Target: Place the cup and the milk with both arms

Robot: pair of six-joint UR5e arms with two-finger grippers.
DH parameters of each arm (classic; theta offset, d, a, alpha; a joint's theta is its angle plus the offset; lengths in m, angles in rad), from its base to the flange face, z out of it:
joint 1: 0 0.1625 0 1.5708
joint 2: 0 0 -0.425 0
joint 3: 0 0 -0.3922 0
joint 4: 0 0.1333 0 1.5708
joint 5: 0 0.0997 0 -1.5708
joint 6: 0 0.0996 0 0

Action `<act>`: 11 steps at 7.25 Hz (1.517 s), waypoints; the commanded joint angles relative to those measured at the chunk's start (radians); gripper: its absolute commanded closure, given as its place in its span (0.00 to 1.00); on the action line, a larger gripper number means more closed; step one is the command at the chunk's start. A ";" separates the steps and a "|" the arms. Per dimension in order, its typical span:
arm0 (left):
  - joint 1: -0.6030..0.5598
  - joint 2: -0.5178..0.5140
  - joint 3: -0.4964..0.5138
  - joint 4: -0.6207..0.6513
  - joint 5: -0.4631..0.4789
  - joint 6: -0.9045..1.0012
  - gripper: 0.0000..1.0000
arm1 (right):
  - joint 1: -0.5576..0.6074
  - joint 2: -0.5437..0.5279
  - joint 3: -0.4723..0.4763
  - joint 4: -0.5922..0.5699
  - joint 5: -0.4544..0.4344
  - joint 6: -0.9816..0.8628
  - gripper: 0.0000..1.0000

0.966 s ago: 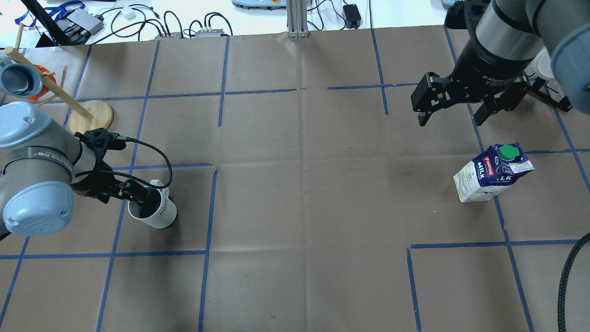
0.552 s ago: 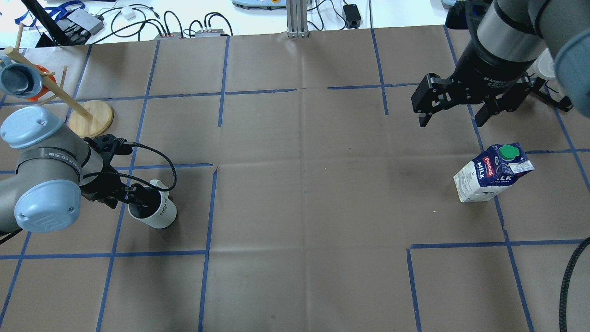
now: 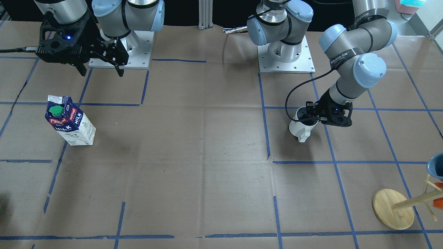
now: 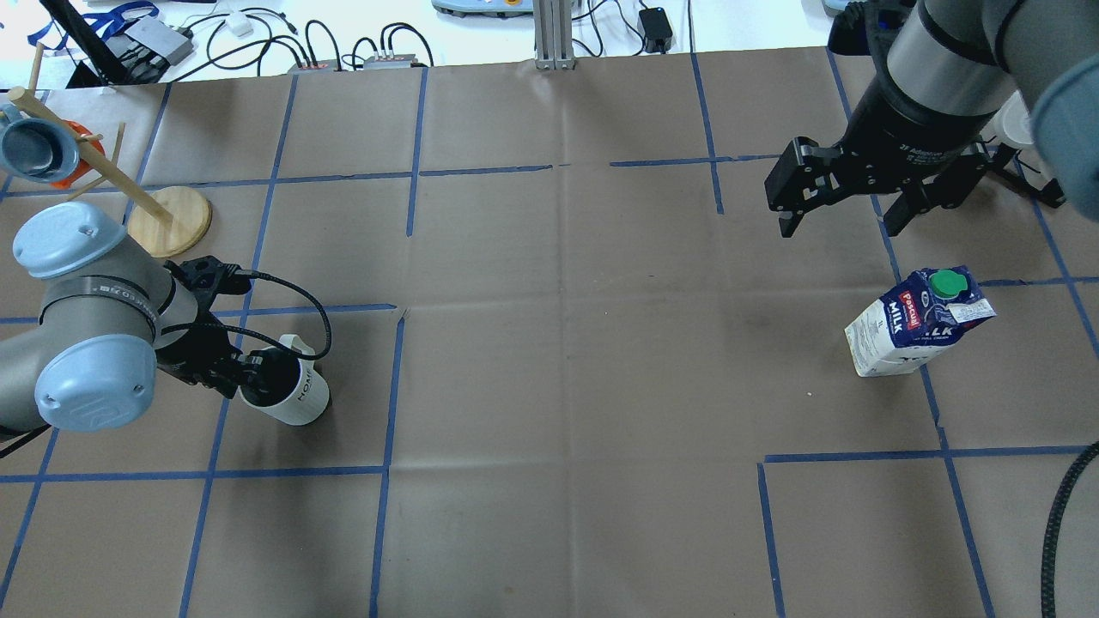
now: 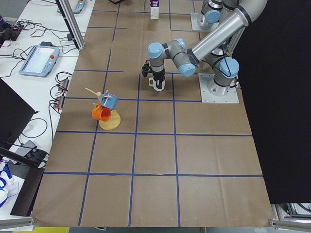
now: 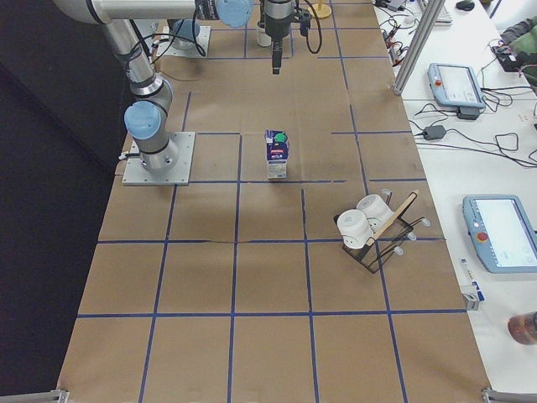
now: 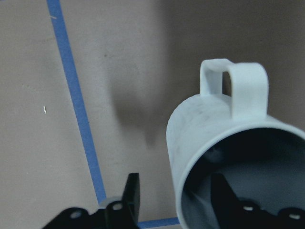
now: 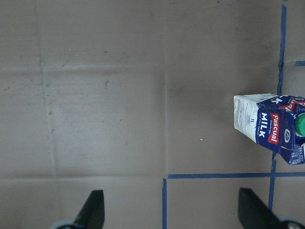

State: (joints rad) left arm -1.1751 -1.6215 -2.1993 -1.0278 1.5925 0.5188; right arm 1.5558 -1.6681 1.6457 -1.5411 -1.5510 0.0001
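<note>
Your left gripper (image 4: pixel 255 378) has shifted further over the cup (image 4: pixel 300 402), jaws apart astride its rim, one finger inside. The cup stands unmoved at the table's left, so probably only the closing remains. The right gripper (image 4: pixel 841 225) has hardly moved, wide open beyond the upright, untouched milk (image 4: pixel 914 326) at the right.

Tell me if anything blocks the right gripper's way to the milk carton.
Nothing visible does. The open right gripper hovers above the table, off to one side of the upright milk carton, with only flat, tape-marked brown paper between them.
</note>
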 commanded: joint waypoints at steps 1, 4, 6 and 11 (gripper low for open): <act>-0.003 0.015 0.004 0.002 -0.008 -0.008 1.00 | 0.012 0.002 0.000 -0.001 -0.023 0.009 0.00; -0.087 0.051 0.074 -0.015 -0.038 -0.161 1.00 | 0.012 0.008 0.003 -0.002 -0.021 -0.008 0.00; -0.239 0.014 0.218 -0.120 -0.032 -0.331 1.00 | 0.010 0.008 0.005 -0.002 -0.021 -0.008 0.00; -0.467 -0.237 0.493 -0.112 -0.066 -0.653 1.00 | 0.010 0.010 0.005 -0.002 -0.023 -0.009 0.00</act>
State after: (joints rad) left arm -1.5910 -1.7855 -1.8010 -1.1405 1.5411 -0.0513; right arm 1.5662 -1.6592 1.6506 -1.5432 -1.5727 -0.0080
